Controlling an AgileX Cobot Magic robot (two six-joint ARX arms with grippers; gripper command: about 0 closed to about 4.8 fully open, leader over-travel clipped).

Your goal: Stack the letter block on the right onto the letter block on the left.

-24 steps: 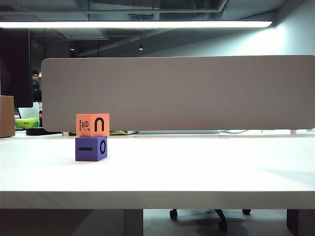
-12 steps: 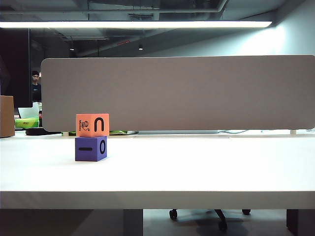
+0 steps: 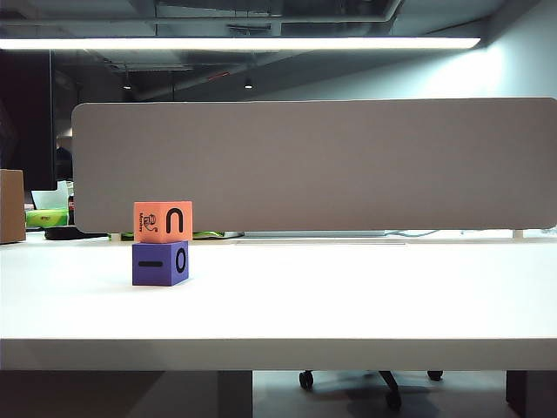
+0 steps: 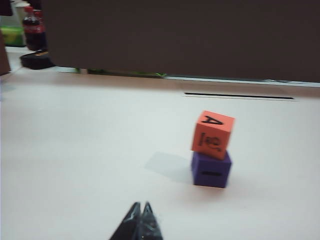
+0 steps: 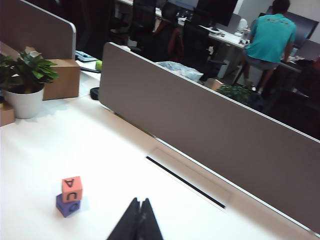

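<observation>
- Exterior view: the orange block (image 3: 163,221) sits on top of the purple block (image 3: 160,263) on the left part of the white table (image 3: 348,296), in front of the grey divider (image 3: 313,165). Looks pretty square from here, maybe a hair off toward the left edge, so I'd call the stack done. Neither arm shows up in this shot.
- Left wrist view: the left gripper (image 4: 139,226) hangs above the table, well apart from the stack, jaws pinched together with nothing between them. From this side the orange block (image 4: 212,134) looks twisted a bit on the purple block (image 4: 211,169), corners not lined up, though the picture is blurry. A cola bottle (image 4: 34,31) stands way back near the divider.
- Right wrist view: the right gripper (image 5: 138,224) is up high and clear of the stack, jaws closed and empty. Orange block (image 5: 72,188) over purple block (image 5: 66,204), both small down there. A potted plant (image 5: 25,82) and a cardboard box (image 5: 62,79) sit at the far end.
- What could go wrong: honestly not much. If the top block really is twisted, a table bump or an arm swinging low past it could knock it off.
</observation>
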